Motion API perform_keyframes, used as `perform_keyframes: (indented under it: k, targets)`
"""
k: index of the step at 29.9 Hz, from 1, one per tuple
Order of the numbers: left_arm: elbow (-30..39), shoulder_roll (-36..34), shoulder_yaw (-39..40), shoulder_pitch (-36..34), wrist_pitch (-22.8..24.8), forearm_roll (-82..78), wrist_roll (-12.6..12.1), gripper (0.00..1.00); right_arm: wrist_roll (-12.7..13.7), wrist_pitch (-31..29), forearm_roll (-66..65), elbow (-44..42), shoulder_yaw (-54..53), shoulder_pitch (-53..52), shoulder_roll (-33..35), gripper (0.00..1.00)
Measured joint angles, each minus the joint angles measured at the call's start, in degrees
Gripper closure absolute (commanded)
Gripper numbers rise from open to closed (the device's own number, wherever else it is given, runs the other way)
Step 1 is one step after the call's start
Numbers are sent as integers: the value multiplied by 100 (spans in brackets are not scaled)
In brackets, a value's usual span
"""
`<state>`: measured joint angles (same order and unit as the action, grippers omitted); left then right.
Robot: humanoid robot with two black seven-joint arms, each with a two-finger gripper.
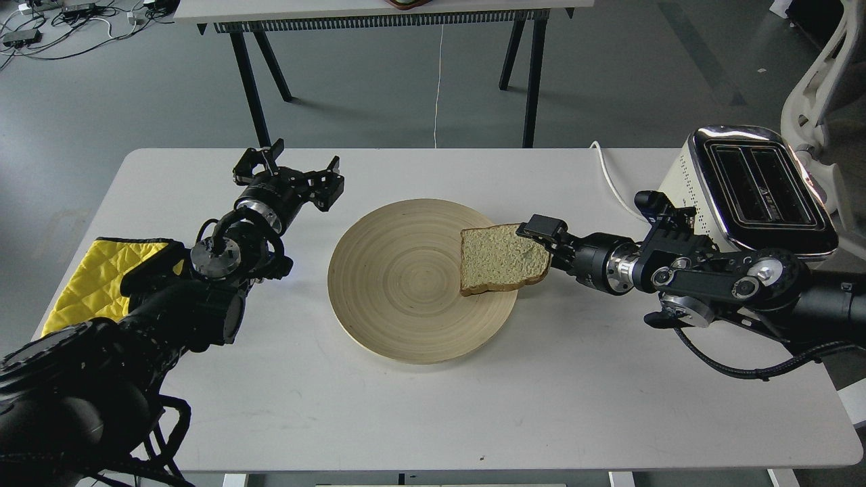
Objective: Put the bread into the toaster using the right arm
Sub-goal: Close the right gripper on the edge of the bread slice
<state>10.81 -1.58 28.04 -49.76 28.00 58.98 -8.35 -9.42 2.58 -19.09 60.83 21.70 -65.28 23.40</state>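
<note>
The bread [502, 258], a pale slice with a brown crust, lies flat on the right part of a round wooden plate [399, 297] and overhangs its rim. My right gripper [547, 245] has reached the slice's right edge. One finger [541, 226] shows by the slice's upper right corner, the other is hidden behind the crust, and the jaws look spread. The cream-white toaster [758, 182] with a chrome top and two empty slots stands at the table's right edge, behind my right arm. My left gripper [289, 172] is open and empty, left of the plate.
A yellow quilted cloth [88, 281] lies at the table's left edge under my left arm. The toaster's white cord [609, 177] runs off the back of the table. Another table's black legs [250, 88] stand behind. A white chair [822, 81] is at the far right.
</note>
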Motion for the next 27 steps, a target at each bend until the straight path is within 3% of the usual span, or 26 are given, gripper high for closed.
perform_keyframes:
  k: [11, 27]
  targets:
    - [0, 0, 0, 4, 0, 0, 0, 0, -16, -6, 1, 0, 11, -1, 44, 51]
    - [0, 0, 0, 3, 0, 0, 0, 0, -42, -12, -2, -1, 10, 2, 59, 75]
